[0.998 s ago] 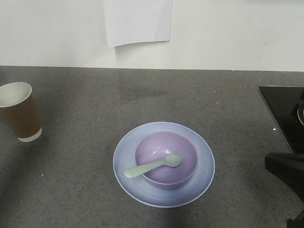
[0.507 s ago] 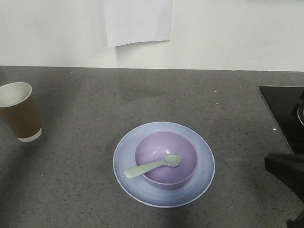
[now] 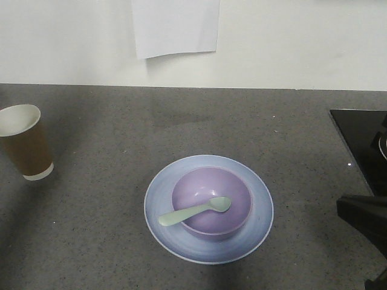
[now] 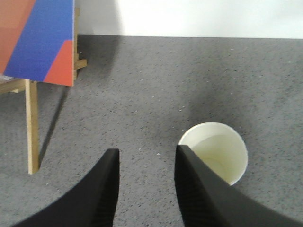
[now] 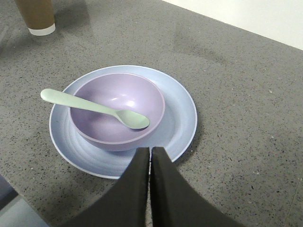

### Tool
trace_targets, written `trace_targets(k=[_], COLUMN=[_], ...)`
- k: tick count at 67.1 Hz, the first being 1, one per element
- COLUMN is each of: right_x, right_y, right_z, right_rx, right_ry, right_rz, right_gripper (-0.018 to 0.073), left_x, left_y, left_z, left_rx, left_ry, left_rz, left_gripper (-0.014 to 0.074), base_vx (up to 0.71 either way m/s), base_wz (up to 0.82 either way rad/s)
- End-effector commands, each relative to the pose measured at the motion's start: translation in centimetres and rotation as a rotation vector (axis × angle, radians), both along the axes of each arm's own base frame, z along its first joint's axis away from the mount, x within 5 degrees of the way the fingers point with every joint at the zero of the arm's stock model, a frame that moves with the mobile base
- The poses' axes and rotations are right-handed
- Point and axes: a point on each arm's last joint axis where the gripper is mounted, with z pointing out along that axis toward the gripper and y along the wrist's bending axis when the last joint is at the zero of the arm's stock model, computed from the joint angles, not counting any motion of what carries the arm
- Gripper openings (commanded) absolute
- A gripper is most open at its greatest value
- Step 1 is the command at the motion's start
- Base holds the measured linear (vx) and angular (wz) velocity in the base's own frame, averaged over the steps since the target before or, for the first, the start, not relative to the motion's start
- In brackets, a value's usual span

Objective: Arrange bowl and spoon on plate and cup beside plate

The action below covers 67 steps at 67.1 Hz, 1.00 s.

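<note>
Nothing is seen to have shifted since a second ago. One lavender bowl is seated on one light blue plate, just ahead of the right gripper, whose fingers are pressed together. One mint spoon is laid in the bowl. One brown cup is found just right of the spread, empty left gripper.

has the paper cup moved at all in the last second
No. In the front view the cup sits at the same spot on the counter's left side, equally far from the plate, as a second ago.
</note>
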Motion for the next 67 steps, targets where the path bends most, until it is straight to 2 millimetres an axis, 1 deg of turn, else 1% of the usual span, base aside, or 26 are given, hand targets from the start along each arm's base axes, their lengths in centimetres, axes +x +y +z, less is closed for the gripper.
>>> trace_targets(k=[1, 8, 12, 24, 32, 36, 46, 58, 67], right_x=[0.3, 0.3, 0.3, 0.3, 0.3, 0.3, 0.3, 0.3, 0.3], right_y=[-0.1, -0.1, -0.1, -0.1, -0.1, -0.1, -0.1, -0.1, -0.1], right_z=[1.3, 1.3, 1.3, 1.3, 1.3, 1.3, 1.3, 1.3, 1.3], right_rx=[0.036, 0.036, 0.036, 0.037, 0.037, 0.037, 0.037, 0.037, 0.037], right_ry=[-0.074, -0.075, -0.074, -0.074, -0.074, -0.074, -0.074, -0.074, -0.074], right_rz=[-0.022, -0.022, -0.022, -0.022, -0.022, -0.022, -0.022, -0.022, -0.022], right_gripper=[-0.0004, -0.0004, -0.0004, -0.0004, -0.0004, -0.0004, -0.0004, -0.0004, -0.0004], left_x=[-0.7, -0.3, 0.2, 2.0, 3.4, 4.0, 5.6, 7.2, 8.4], left_y=[0.2, 0.4, 1.0, 2.4, 3.1, 3.2, 4.5, 4.6, 4.8], left_z=[1.7, 1.8, 1.9, 3.5, 3.7, 3.4, 1.7, -0.4, -3.0], left_rx=[-0.008, -0.057, -0.072, -0.104, -0.186, -0.227, -0.238, -0.243, -0.245], left_ry=[-0.122, -0.132, -0.134, -0.168, -0.154, -0.154, -0.094, -0.025, 0.067], left_rz=[0.000, -0.036, -0.025, 0.004, -0.030, -0.057, -0.016, -0.026, -0.029], left_gripper=[0.0283, 0.0283, 0.0282, 0.0282, 0.0282, 0.0282, 0.0282, 0.0282, 0.0282], base_vx=[0.00, 0.00, 0.00, 0.00, 0.00, 0.00, 0.00, 0.00, 0.00], base_wz=[0.00, 0.00, 0.00, 0.00, 0.00, 0.00, 0.00, 0.00, 0.00])
